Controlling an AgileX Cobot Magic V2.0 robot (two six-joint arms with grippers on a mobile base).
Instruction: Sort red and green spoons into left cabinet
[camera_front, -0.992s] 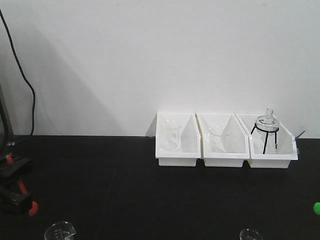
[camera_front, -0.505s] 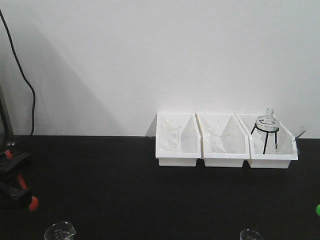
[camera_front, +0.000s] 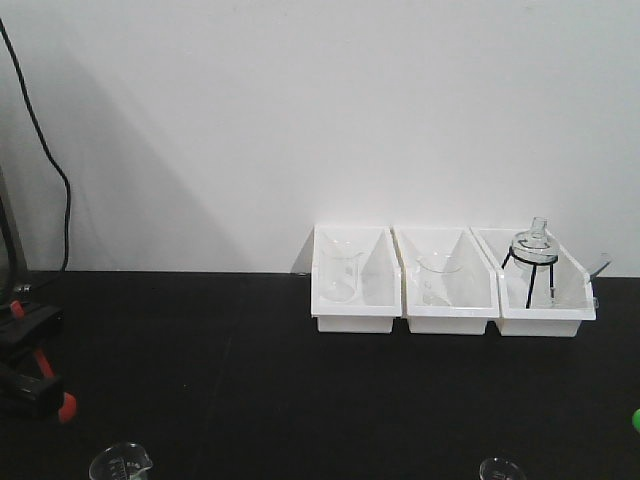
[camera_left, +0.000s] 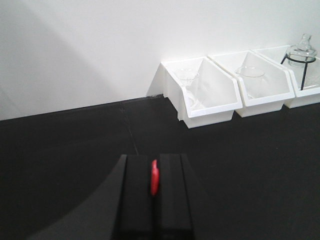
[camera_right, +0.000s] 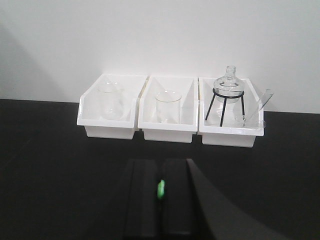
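Front view: a black table (camera_front: 250, 380) meets a white wall (camera_front: 300, 100), and three white bins stand in a row against the wall at about 3 o'clock of centre. The left bin (camera_front: 355, 323) holds a glass beaker (camera_front: 338, 272). The middle bin (camera_front: 450, 323) holds a second beaker (camera_front: 438, 275). The right bin (camera_front: 540, 325) holds a round flask (camera_front: 533, 245) seated on a black tripod (camera_front: 530, 278). The rims of two further glass vessels (camera_front: 118, 464) (camera_front: 500, 468) show at the lower edge, at 7 and 5 o'clock. A black cable (camera_front: 50, 170) hangs at 9 o'clock. Left wrist view: the left gripper (camera_left: 155, 165) has its fingers pressed together on the red spoon (camera_left: 154, 181), of which only a thin red sliver shows between the pads; the bins lie well apart from it at 1 to 2 o'clock. Right wrist view: the right gripper (camera_right: 161, 166) is likewise clamped on the green spoon (camera_right: 160, 190), with the three bins at 12 o'clock, well apart. Neither spoon lies in the left bin. In the front view the red tip appears at 8 o'clock and the green tip at the 4 o'clock edge.
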